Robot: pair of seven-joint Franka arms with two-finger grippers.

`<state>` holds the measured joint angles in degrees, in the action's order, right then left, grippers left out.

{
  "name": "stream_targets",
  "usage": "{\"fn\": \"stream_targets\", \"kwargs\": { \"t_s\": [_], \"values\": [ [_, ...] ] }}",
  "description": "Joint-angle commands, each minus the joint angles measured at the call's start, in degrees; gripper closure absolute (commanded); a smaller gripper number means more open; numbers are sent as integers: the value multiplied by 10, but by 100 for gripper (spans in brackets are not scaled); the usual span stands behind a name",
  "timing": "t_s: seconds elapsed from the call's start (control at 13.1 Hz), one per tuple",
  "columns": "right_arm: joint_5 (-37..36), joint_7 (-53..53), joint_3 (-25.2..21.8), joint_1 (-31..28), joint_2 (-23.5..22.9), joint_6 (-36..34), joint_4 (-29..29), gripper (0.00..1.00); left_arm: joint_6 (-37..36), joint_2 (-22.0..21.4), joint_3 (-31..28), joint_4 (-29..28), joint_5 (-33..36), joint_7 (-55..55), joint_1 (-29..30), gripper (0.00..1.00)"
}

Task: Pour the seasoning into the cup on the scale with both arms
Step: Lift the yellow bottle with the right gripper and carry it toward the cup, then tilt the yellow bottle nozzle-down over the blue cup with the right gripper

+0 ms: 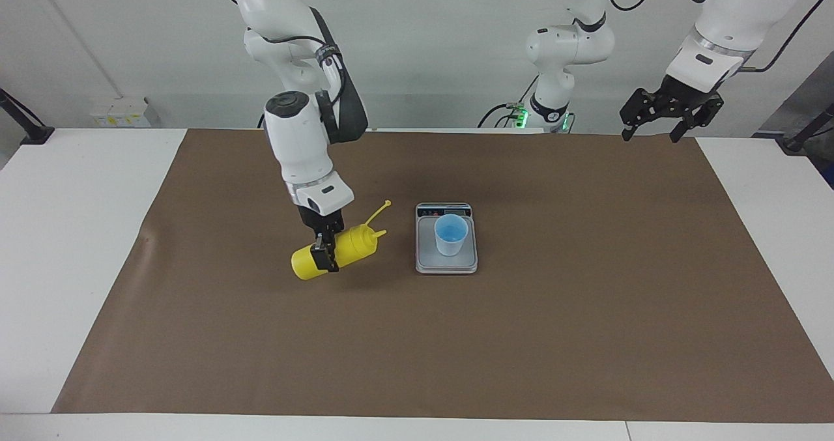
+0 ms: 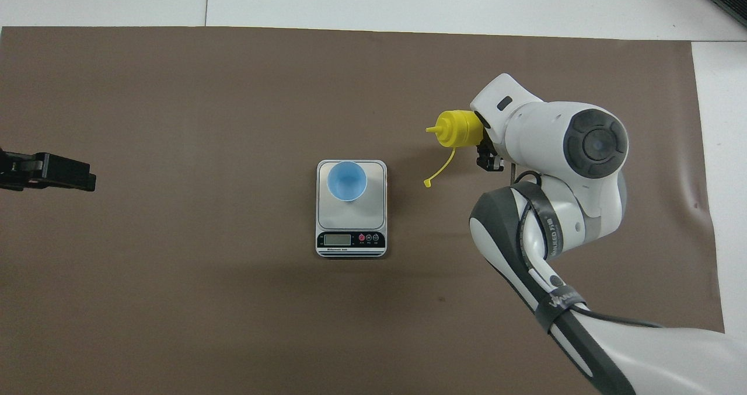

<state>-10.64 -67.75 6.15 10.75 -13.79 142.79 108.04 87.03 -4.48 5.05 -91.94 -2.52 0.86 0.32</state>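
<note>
step: carry to pour | right gripper (image 1: pixel 324 253) clenched on bottle (image 1: pixel 345 248), mid-frame, nozzle at cup (image 1: pixel 451 234) | left gripper (image 1: pixel 671 110) released, upper right, waiting | next: nozzle over cup; tip

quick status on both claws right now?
Left claw: open, empty, waiting over the table edge.
Right claw: shut on the yellow bottle, tipped toward the cup.
</note>
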Motion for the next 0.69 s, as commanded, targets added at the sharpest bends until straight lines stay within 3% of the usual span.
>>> {"fn": "stream_targets", "kwargs": {
  "t_s": [0.0, 0.61],
  "values": [
    [-67, 50, 0, 18, -17, -27, -38, 100, -5, -12, -2, -10, 10, -1, -1, 0],
    [-264, 131, -1, 117, -98, -104, -136, 100, -5, -12, -2, -10, 10, -1, -1, 0]
  ]
}}
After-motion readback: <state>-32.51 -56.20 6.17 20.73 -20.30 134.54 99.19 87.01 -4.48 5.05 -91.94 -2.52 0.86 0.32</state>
